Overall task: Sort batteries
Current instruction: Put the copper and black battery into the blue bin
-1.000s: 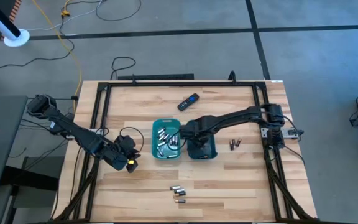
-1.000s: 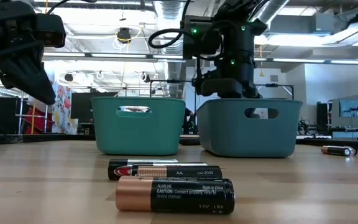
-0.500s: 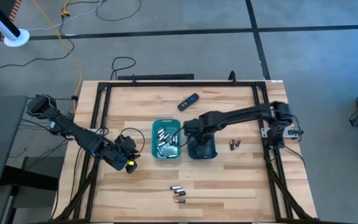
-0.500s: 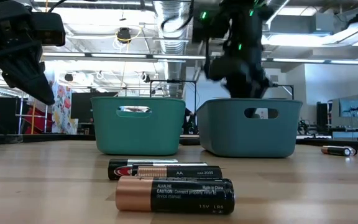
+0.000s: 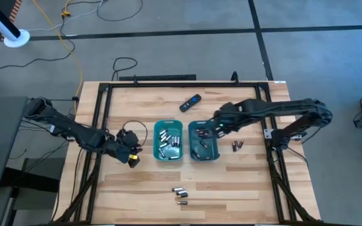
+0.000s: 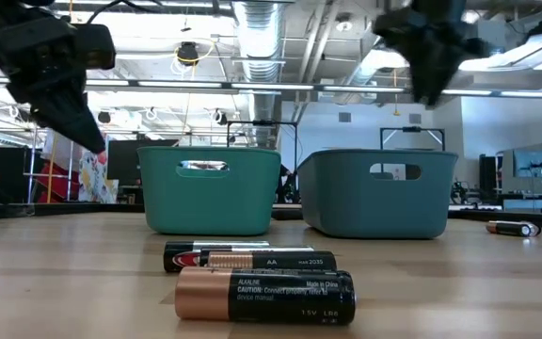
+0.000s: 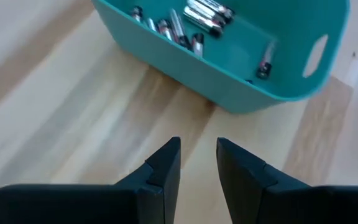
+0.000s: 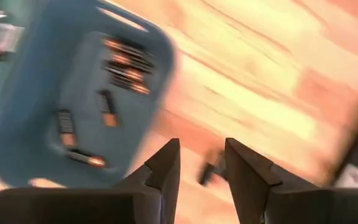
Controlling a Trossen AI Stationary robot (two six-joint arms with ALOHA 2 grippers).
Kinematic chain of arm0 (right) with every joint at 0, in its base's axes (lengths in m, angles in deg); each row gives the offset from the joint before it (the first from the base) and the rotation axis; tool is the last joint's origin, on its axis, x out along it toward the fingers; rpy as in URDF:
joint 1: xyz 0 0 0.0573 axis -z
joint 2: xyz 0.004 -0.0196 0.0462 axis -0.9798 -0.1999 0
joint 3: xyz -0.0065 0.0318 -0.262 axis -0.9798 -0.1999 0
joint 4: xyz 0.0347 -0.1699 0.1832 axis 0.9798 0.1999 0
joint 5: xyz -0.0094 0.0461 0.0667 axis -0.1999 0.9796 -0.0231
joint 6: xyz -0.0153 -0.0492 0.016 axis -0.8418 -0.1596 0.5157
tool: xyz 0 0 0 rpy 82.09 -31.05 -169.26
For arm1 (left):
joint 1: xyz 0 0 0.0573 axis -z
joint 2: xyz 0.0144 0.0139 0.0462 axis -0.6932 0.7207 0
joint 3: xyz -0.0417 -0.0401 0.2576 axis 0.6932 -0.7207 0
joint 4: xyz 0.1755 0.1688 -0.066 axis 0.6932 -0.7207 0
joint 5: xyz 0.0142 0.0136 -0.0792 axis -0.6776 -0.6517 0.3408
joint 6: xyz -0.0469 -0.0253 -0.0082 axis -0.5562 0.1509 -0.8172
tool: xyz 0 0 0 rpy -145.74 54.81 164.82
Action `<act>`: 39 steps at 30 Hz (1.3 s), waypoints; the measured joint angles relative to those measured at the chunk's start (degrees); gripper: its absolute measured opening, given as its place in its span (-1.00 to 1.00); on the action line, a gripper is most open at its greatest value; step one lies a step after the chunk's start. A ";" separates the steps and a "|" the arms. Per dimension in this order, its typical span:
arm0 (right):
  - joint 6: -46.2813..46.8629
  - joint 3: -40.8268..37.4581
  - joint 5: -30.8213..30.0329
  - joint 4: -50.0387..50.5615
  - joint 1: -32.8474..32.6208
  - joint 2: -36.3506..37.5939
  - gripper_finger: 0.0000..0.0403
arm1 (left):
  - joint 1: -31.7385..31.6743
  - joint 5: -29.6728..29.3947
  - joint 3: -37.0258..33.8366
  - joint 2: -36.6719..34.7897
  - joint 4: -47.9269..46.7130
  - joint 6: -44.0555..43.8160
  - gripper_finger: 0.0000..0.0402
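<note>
**Two trays loaded, six batteries loose on the table**

High view: two teal trays stand side by side at mid-table. The left tray (image 5: pixel 168 140) holds a heap of silvery-grey batteries (image 5: pixel 166 139) (too small to count here); the right tray (image 5: pixel 203 142) holds dark batteries (image 5: pixel 201 133) with coppery ends. Four loose batteries (image 5: pixel 180 194) lie together near the front edge, and two more dark ones (image 5: pixel 236 146) lie just right of the right tray. One black remote (image 5: pixel 190 102) sits behind the trays. The right gripper (image 5: pixel 219 126) hovers over the right tray's far right corner; the left gripper (image 5: pixel 131 152) hangs left of the left tray, apart from it.

Low view: the four front batteries fill the foreground, the nearest one (image 6: pixel 264 295) showing a coppery end. Both trays stand behind them, and one battery (image 6: pixel 513 228) lies at far right. Both grippers hang above the trays' rims.

Left wrist view: the left gripper (image 7: pixel 197 158) has its fingers set a narrow gap apart with nothing between them, above bare wood, facing the left tray (image 7: pixel 241 87) and its silvery batteries.

Right wrist view: the right gripper (image 8: pixel 202 162) is parted with nothing in it; about seven dark batteries (image 8: pixel 107 84) show in the right tray (image 8: pixel 36 112) (blurred).
</note>
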 joint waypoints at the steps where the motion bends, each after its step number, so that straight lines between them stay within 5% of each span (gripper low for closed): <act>1: 2.16 -1.43 0.00 1.11 -0.11 1.24 -0.31 | -0.95 0.45 0.00 -0.83 -0.61 1.28 -0.50; 12: 34.00 -24.40 0.60 -5.07 -6.86 16.52 -0.31 | -8.72 4.01 0.00 -12.46 -5.56 13.75 -0.50; 18: 48.93 -34.05 1.55 -10.05 -8.35 19.01 -0.31 | -11.18 4.04 0.00 -17.03 -5.67 18.61 -0.50; 39: 52.01 -47.31 5.86 -26.84 -2.33 18.59 -0.31 | -12.18 5.52 0.00 -18.50 -8.71 20.83 -0.50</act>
